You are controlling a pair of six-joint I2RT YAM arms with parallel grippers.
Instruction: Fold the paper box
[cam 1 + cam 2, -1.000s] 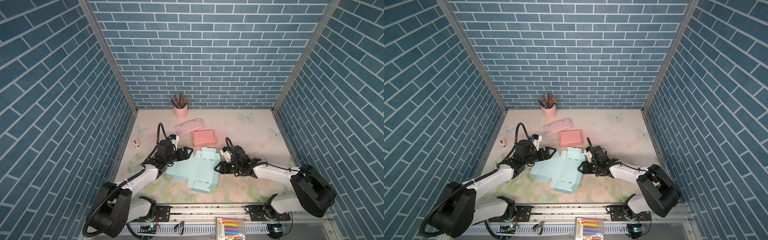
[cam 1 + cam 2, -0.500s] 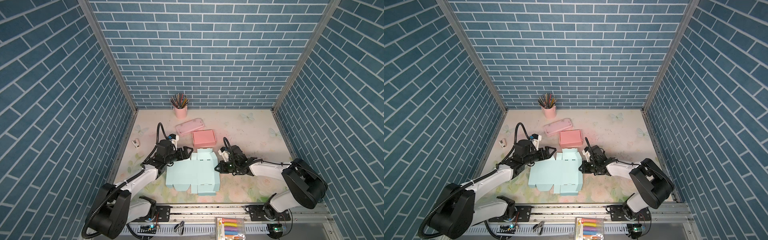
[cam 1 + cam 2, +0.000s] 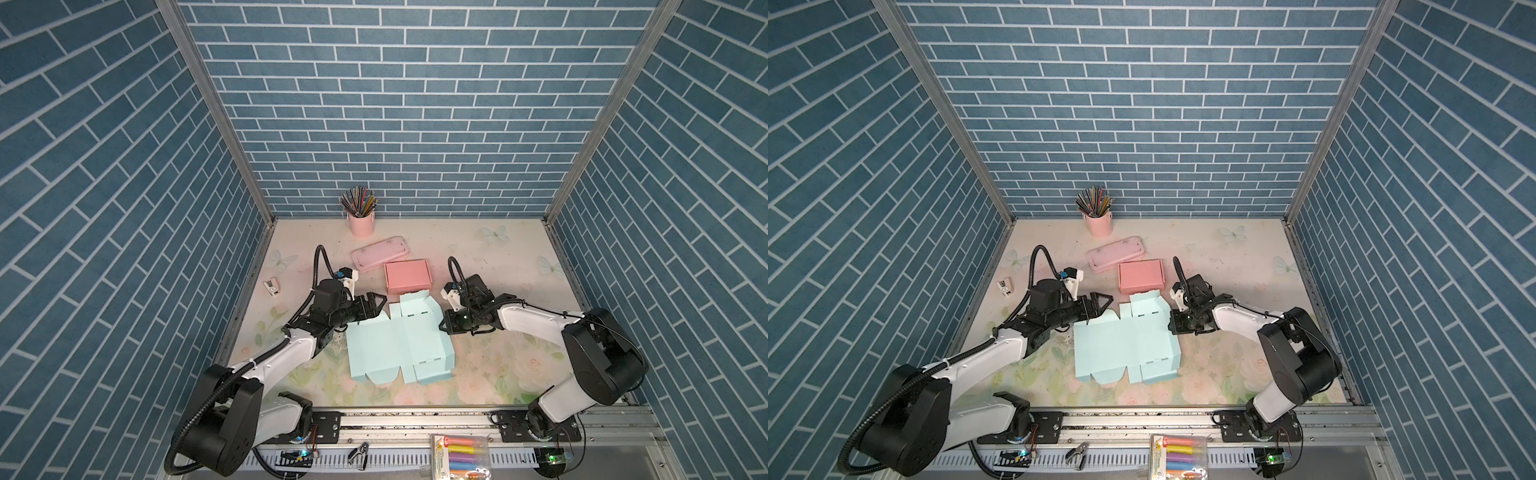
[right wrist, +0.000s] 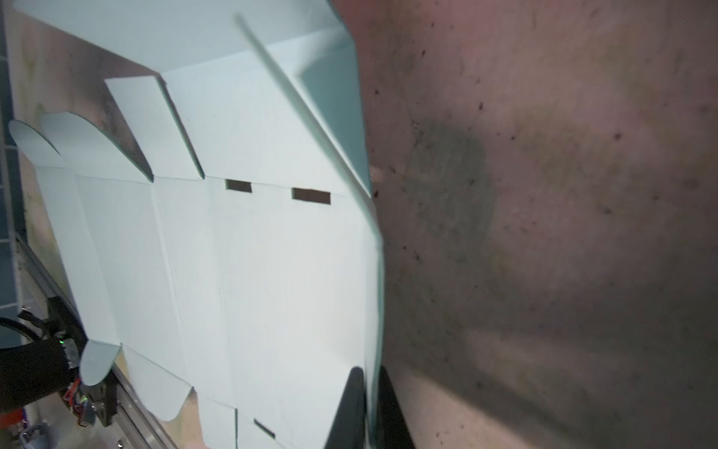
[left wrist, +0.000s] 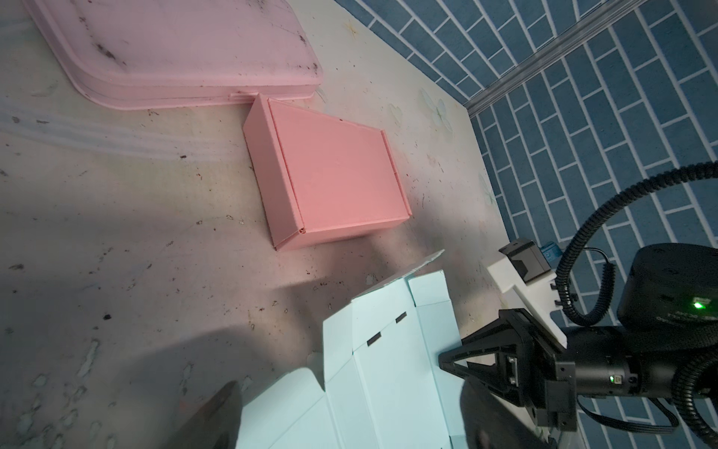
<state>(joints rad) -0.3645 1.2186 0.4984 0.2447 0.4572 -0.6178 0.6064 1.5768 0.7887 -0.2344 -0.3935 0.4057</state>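
Pale-blue paper box (image 3: 395,345) edge pinched by right claw (image 4: 370,372), fingers (image 4: 351,414) half cut off; left claw (image 3: 377,306) spread.

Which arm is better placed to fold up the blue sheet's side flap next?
Right. The right arm has its jaws shut on the sheet at its raised edge, clear in the right wrist view. The left arm has open jaws near the far corner, gripping nothing.

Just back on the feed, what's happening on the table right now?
The blue paper box lies unfolded, nearly flat on the table. The right claw pinches its right edge, which is lifted a little. The left claw is open beside the sheet's far left corner, holding nothing. No wall stands fully folded yet.
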